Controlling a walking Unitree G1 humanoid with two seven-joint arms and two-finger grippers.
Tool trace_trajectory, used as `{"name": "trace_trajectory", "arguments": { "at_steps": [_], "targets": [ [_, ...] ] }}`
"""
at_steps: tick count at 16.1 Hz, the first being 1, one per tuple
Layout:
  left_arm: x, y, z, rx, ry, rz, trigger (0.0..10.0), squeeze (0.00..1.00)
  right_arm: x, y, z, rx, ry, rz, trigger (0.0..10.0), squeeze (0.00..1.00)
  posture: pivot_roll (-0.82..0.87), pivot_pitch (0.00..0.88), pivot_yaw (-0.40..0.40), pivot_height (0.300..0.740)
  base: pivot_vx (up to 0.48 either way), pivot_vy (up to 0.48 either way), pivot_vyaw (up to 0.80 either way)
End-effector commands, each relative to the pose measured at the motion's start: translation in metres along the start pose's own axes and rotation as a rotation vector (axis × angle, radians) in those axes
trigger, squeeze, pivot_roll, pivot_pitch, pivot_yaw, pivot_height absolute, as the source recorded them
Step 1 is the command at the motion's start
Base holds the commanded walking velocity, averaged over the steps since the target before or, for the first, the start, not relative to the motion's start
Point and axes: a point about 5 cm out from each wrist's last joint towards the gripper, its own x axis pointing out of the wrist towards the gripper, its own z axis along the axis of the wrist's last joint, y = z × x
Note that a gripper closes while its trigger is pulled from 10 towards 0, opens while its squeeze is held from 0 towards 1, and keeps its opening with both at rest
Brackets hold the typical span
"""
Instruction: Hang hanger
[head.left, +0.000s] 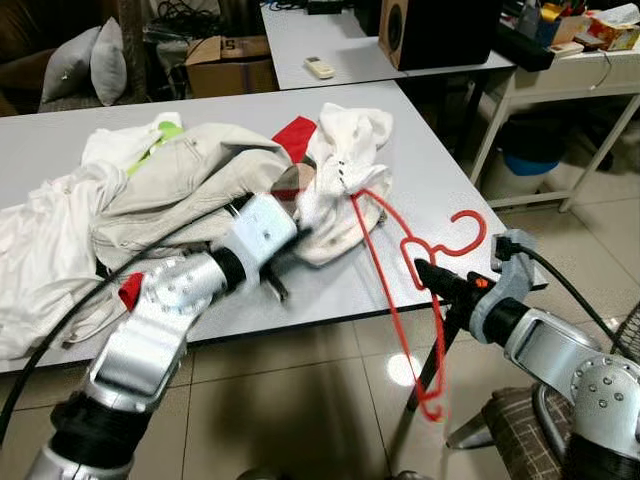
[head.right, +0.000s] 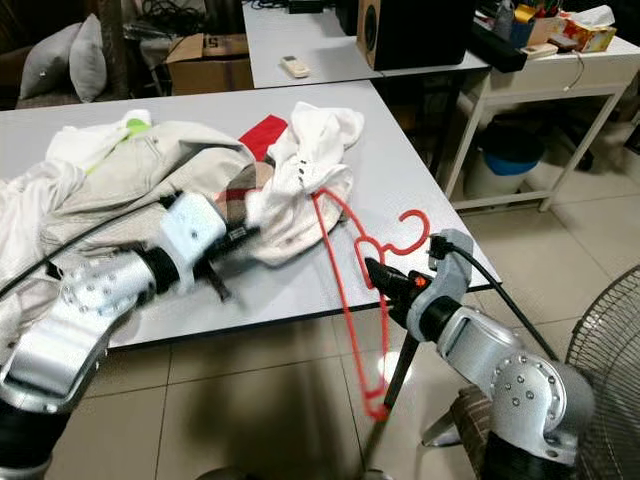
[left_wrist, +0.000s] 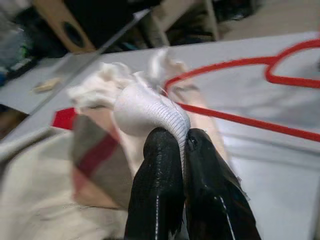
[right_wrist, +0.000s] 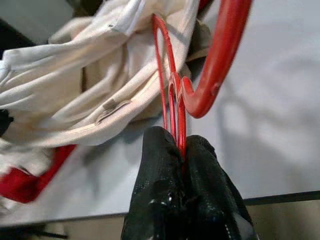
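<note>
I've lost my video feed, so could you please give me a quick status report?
Left gripper shut on white garment. Right gripper shut on red hanger at its neck. Hanger partly threaded into garment, hanging off table edge.

Pile of clothes (head.left: 150, 190) on the table (head.left: 420, 170), hanger (head.left: 400, 270) over the table's near edge, speaker (head.left: 435, 30) behind the table.

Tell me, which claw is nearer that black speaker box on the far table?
Right. The right claw holds the red wire hanger on the black speaker box's side; the left claw grips white cloth farther away.
</note>
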Motion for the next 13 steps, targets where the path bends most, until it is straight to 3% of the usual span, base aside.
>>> {"name": "trace_trajectory", "arguments": {
  "at_steps": [1,3,6,8,10,13],
  "targets": [
    [0.0,0.004,0.002,0.002,-0.003,0.007,0.0,0.0,0.001,0.002,0.005,0.043,-0.025,0.016,10.0,0.0,-0.02,0.0,0.032,0.74,0.0,0.0,0.0],
    [0.0,-0.001,0.002,0.009,0.005,-0.032,0.0,0.0,0.003,0.0,0.009,0.083,-0.048,0.0,10.0,0.0,-0.02,0.0,0.035,0.74,0.0,0.0,0.0],
    [0.004,-0.002,-0.001,0.023,0.016,-0.036,0.0,0.0,0.004,-0.005,0.026,0.284,-0.169,-0.01,10.0,0.0,-0.03,0.0,0.034,0.74,0.0,0.0,0.0],
    [0.005,-0.003,-0.001,0.039,0.019,-0.042,0.0,0.0,0.008,-0.005,0.025,0.329,-0.171,-0.019,10.0,0.0,-0.03,0.0,0.034,0.74,0.0,0.0,0.0],
    [0.01,-0.003,-0.002,0.043,0.015,-0.037,0.0,0.0,0.016,0.012,0.026,0.262,-0.172,0.039,10.0,0.0,-0.02,0.0,0.029,0.74,0.0,0.0,0.0],
    [0.013,-0.002,-0.003,0.037,0.01,-0.015,0.0,0.0,0.017,0.023,0.021,0.107,-0.101,0.045,10.0,0.0,-0.02,0.0,0.026,0.74,0.0,0.0,0.0]
  ]
}}
